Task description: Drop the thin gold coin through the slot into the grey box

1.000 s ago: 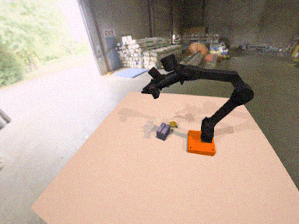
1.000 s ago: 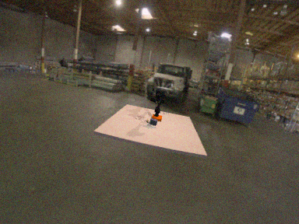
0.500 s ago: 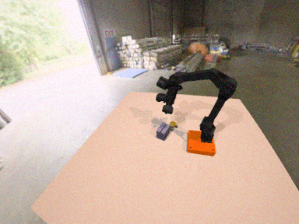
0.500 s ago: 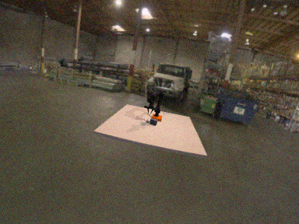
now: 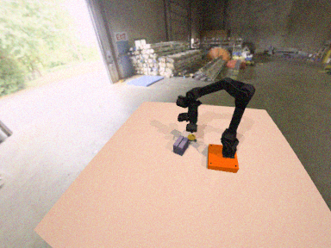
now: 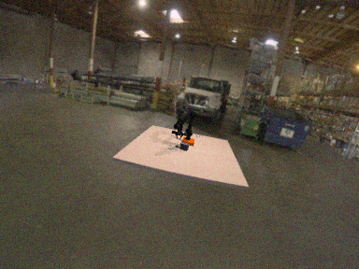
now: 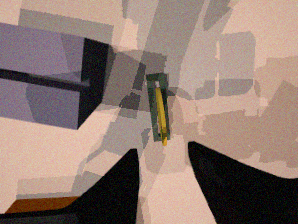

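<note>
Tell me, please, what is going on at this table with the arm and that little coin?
A single black arm is poised over the gold coin, which stands on edge in its dark-green holder. The gripper hangs above it, fingers partly apart and holding nothing, with the coin lined up in the gap between them. The grey box sits just beside the holder, its dark slot unused. So the pick-up has not happened yet.

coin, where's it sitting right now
In the wrist view the coin stands on edge in its green holder, just right of the grey box, ahead of the open gripper.
</note>
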Robot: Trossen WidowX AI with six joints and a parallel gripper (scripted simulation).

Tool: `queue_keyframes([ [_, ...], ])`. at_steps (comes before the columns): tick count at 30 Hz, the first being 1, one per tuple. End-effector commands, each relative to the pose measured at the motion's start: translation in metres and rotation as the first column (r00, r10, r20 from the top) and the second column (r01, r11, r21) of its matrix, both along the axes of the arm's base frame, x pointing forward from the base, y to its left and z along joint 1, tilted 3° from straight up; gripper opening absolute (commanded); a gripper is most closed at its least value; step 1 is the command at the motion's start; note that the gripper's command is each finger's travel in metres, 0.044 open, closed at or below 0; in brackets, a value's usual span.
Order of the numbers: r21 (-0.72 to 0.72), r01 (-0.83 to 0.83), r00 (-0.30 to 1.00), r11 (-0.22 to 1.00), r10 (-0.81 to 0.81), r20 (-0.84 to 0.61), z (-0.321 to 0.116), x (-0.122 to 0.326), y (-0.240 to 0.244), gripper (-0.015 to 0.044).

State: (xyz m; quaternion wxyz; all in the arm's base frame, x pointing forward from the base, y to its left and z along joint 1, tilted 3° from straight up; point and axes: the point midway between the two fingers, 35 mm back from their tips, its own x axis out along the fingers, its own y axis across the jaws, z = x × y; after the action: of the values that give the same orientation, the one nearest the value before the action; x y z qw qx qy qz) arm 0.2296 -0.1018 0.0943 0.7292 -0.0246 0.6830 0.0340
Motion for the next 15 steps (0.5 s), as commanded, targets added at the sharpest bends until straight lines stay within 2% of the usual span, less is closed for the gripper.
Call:
queue_keyframes([
  [1, -0.008, -0.005, 1.0, 1.0, 0.005, 0.008, -0.006, 0.002, -0.002, 0.0161],
  [15, -0.008, -0.005, 1.0, 1.0, 0.005, 0.008, -0.032, 0.005, -0.004, 0.0161],
])
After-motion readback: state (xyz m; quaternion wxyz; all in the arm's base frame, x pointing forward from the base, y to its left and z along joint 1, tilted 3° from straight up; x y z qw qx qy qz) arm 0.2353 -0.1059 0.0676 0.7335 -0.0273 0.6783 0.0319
